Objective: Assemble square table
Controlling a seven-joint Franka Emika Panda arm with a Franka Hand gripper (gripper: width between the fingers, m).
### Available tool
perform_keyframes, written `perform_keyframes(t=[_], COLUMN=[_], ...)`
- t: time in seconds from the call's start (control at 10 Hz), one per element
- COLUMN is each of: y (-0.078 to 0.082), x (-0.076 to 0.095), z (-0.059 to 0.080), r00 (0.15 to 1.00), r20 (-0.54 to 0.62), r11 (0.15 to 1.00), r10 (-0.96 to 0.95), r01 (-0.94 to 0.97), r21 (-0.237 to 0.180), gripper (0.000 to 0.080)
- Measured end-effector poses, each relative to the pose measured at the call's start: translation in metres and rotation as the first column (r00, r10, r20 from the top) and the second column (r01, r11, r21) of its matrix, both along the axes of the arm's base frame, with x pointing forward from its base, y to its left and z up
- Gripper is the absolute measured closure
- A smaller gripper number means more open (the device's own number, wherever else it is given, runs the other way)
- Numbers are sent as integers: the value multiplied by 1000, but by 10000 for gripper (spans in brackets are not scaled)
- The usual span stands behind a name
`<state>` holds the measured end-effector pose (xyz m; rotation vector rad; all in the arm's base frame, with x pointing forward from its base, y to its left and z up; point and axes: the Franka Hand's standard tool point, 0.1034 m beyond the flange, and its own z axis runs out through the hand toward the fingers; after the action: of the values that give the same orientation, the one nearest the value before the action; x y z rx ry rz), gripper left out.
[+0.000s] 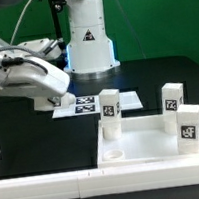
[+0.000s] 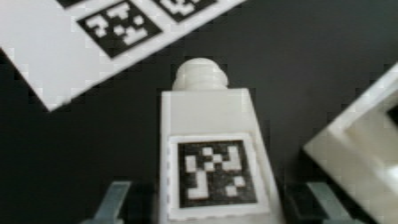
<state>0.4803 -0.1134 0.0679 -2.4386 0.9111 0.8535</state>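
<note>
Gripper [image 2: 217,205]: low over the black table [image 1: 33,146], one finger [image 2: 118,200] on each side of a leg [image 2: 210,130]. A dark sliver shows on both flanks, but the leg is clamped.

Leg: white, tag face toward the wrist camera, rounded peg end pointing at the marker board [image 2: 107,40], just short of its edge.

Square top [image 1: 159,151]: raised rim close beside the leg in the wrist view; little room on that side.

Second leg [image 1: 110,114]: upright at the top's far corner on the exterior view's left.

Third leg [image 1: 171,99], fourth leg [image 1: 189,127]: upright toward the exterior view's right.

Long white bar [image 1: 97,178]: along the near table edge.

Open black surface on the exterior view's left, under the arm.
</note>
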Motion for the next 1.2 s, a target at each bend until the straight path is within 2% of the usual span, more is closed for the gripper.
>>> perform_keyframes(t=[0.1, 0.2, 0.3, 0.4, 0.5, 0.7, 0.8, 0.9, 1.0, 1.1, 1.2], y=[4, 12, 16, 18, 17, 14, 16, 35, 55, 69, 76], x=[12, 39, 66, 80, 75, 78, 91, 113, 129, 138, 135], z=[9, 30, 47, 52, 45, 43, 47, 58, 70, 78, 77], r00=[998, 989, 962, 940, 934, 903, 872, 818, 766, 717, 700], r20=[56, 143, 243, 307, 328, 404, 460, 528, 583, 626, 633], r11=[999, 997, 988, 980, 977, 961, 938, 910, 896, 879, 869], r10=[3, 44, 123, 152, 141, 149, 166, 231, 270, 305, 332], r01=[0, -33, -94, -103, -78, -36, 4, 11, 21, 41, 35], r21=[-42, -73, -124, -170, -197, -274, -347, -415, -443, -475, -494], gripper=[515, 515, 515, 515, 515, 515, 515, 515, 515, 515, 515])
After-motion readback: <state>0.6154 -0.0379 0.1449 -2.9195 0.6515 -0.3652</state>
